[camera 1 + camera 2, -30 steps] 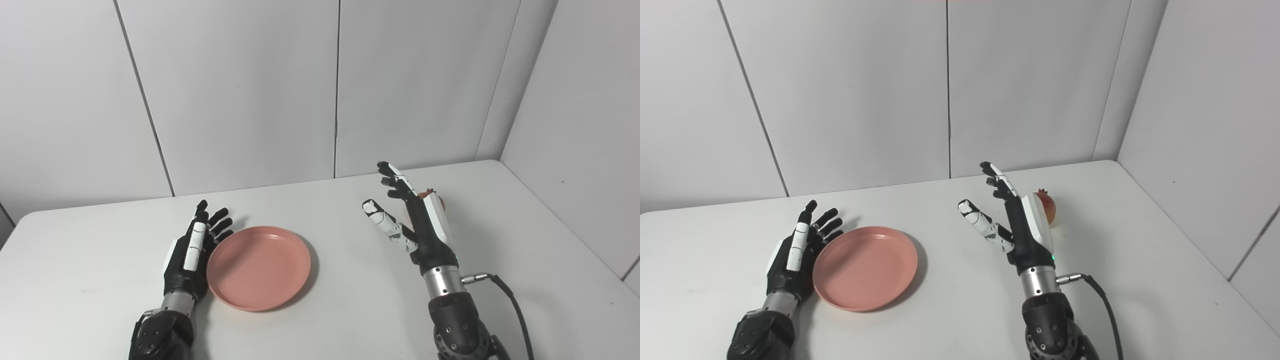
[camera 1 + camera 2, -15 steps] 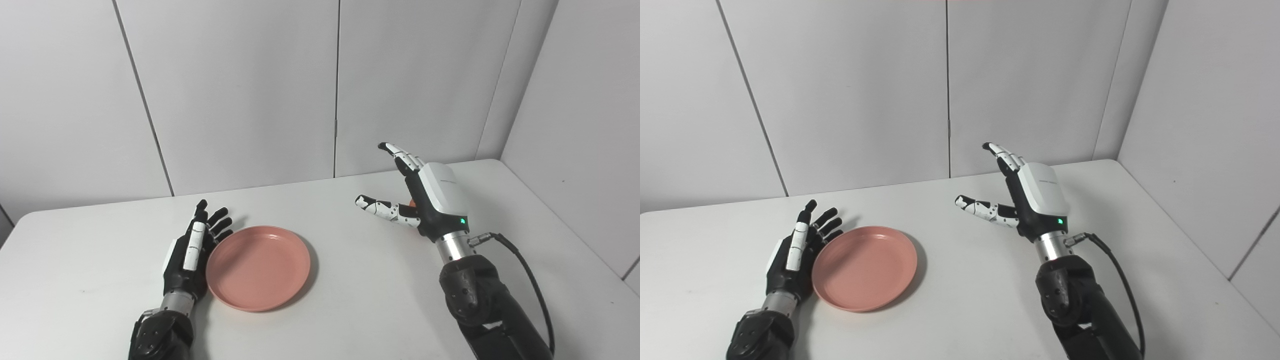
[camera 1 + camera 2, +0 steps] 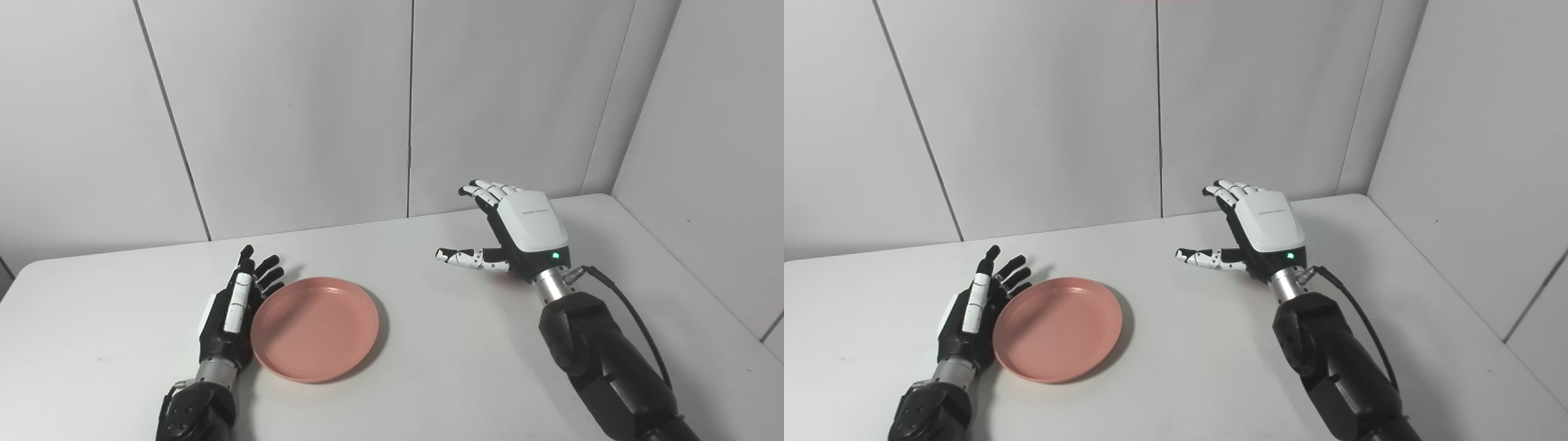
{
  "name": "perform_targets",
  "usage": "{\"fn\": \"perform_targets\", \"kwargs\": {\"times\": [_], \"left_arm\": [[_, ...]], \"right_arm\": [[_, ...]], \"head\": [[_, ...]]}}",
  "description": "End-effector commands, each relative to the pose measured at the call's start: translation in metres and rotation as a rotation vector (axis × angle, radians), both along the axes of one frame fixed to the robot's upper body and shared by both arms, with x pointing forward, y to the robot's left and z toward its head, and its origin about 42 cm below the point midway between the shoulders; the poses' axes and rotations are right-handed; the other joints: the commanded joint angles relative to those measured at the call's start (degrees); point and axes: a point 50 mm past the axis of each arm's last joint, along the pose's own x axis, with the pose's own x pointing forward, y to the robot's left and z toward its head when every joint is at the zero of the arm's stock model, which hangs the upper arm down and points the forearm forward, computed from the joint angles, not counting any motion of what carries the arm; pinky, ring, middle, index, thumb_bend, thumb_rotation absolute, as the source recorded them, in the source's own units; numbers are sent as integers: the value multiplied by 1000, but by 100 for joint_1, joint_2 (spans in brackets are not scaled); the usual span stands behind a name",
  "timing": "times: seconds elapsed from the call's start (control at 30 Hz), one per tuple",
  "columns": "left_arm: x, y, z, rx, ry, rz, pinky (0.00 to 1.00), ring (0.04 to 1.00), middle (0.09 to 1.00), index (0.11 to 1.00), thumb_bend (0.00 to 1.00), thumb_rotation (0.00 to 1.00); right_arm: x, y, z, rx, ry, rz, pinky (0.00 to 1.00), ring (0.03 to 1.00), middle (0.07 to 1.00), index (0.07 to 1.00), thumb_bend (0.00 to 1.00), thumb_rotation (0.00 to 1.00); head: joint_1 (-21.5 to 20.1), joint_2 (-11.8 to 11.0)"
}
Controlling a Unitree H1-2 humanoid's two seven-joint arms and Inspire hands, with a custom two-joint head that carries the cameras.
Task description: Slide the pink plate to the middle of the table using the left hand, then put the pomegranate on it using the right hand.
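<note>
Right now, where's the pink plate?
The pink plate lies flat on the table, left of centre, its left rim against the open left hand.

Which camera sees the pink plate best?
The left eye view, just barely: the plate is whole, empty and nearer the picture's middle, with the left hand at its left rim. The right eye view shows it whole too, only further left.
</note>
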Motion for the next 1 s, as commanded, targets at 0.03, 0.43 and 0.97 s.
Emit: {"fn": "perform_targets", "kwargs": {"times": [0.03,0.43,0.97], "left_arm": [[-9,3,-16,-7,56,-2,833,855,857,1000,825,791],[-11,4,-16,-9,55,-4,823,852,849,1000,823,788],[-12,4,-14,-1,59,-3,813,842,841,1000,833,789]], "right_arm": [[20,-13,29,-26,-92,-39,752,763,786,767,823,880],[45,-38,20,35,-4,-128,702,741,766,754,818,820],[55,-55,-4,-12,88,-228,713,737,768,765,815,808]], "head": [[33,-2],[69,13],[90,32]]}}
